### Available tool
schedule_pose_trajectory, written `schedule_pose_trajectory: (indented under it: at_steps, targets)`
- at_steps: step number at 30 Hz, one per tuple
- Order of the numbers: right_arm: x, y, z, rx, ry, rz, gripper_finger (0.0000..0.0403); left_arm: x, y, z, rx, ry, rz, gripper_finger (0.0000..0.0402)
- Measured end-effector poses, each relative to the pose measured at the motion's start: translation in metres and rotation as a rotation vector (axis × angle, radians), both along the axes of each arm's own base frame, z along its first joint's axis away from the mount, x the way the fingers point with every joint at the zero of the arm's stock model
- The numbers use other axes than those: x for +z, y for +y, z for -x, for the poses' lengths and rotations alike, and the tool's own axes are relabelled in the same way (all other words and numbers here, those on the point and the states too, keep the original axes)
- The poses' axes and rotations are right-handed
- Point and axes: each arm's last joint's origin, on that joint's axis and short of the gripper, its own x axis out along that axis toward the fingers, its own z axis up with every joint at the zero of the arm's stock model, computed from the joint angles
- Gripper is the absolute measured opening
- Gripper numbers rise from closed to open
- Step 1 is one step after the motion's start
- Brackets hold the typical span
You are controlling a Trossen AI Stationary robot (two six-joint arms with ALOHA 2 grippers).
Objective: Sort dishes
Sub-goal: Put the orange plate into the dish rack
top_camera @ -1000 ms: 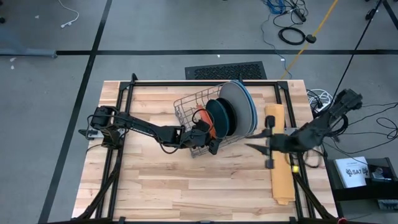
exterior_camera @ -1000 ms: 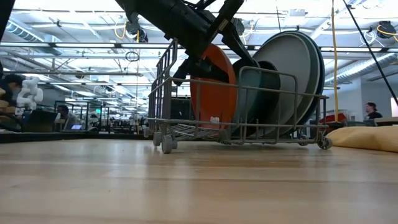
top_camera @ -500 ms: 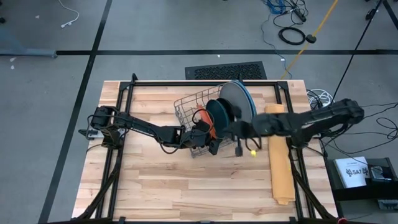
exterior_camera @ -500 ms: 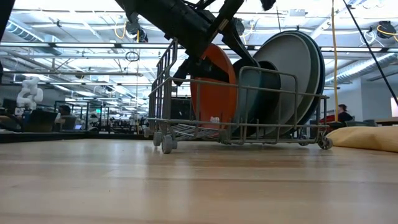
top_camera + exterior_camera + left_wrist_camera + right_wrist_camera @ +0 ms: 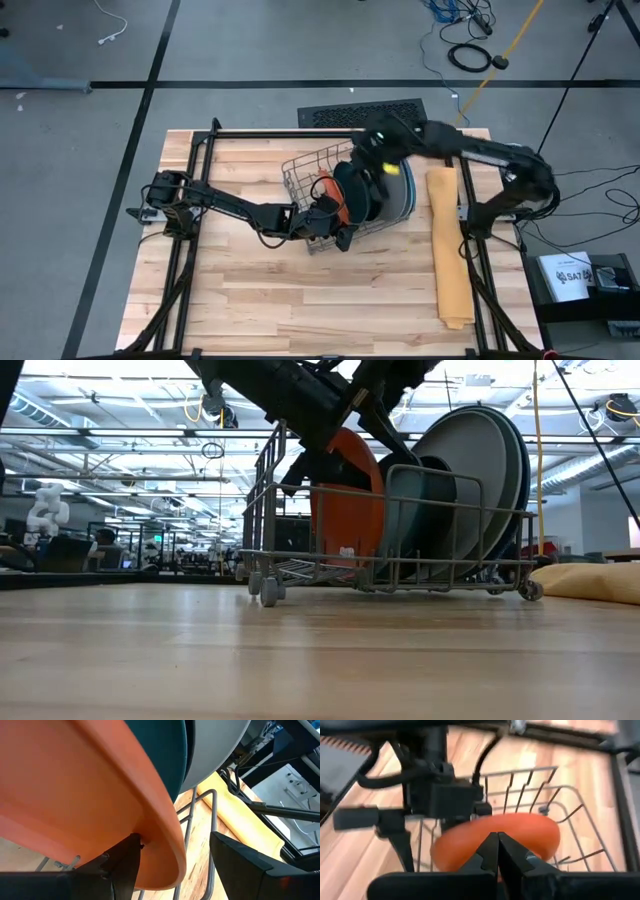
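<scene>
The grey wire rack stands mid-table with plates on edge in it: an orange one, a teal one, a dark one and large grey and blue ones. My left gripper is open at the rack's near side, its fingers either side of the orange plate's rim. My right gripper is shut and hovers above the rack's far side, over the plates. My left gripper has one finger against the orange plate's face close to its rim. The other finger stands apart from the plate. The fingers come slanting downward from the table's left. The plate stands on edge in the rack.
A yellow-orange folded cloth lies along the table's right edge, also seen in the low view. A black metal frame runs round the table. Bare wood lies near the front edge.
My right gripper has swung from over the cloth at the table's right toward the left, then toward the far edge, and now hangs above the rack. The rack and its plates have shifted a little toward the table's right edge.
</scene>
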Motion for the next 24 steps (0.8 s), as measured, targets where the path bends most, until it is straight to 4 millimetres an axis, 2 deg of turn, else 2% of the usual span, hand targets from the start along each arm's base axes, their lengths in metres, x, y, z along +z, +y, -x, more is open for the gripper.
schedule_pose_trajectory:
  at_steps: [3,6,10,16,22,24]
  targets:
    - [0.006,-0.023,-0.014,0.061,0.079,-0.015,0.0000,0.000,0.000,0.000,0.000,0.000,0.000,0.0235]
    - [0.001,-0.045,-0.032,0.082,0.167,-0.006,0.0000,0.000,0.000,0.000,0.000,0.000,-0.001,0.0235]
    - [-0.002,-0.063,-0.050,0.159,0.208,-0.048,0.0000,0.000,0.000,0.000,-0.001,0.007,-0.003,0.0235]
    - [-0.021,-0.073,-0.078,0.197,0.233,-0.032,0.0000,0.000,0.000,0.000,-0.016,0.013,-0.029,0.0235]
    - [-0.035,-0.067,-0.090,0.241,0.251,-0.029,0.0000,0.000,0.000,0.000,-0.021,0.017,-0.043,0.0235]
    - [-0.034,-0.062,-0.092,0.256,0.247,-0.022,0.0000,0.000,0.000,0.000,-0.021,0.019,-0.043,0.0235]
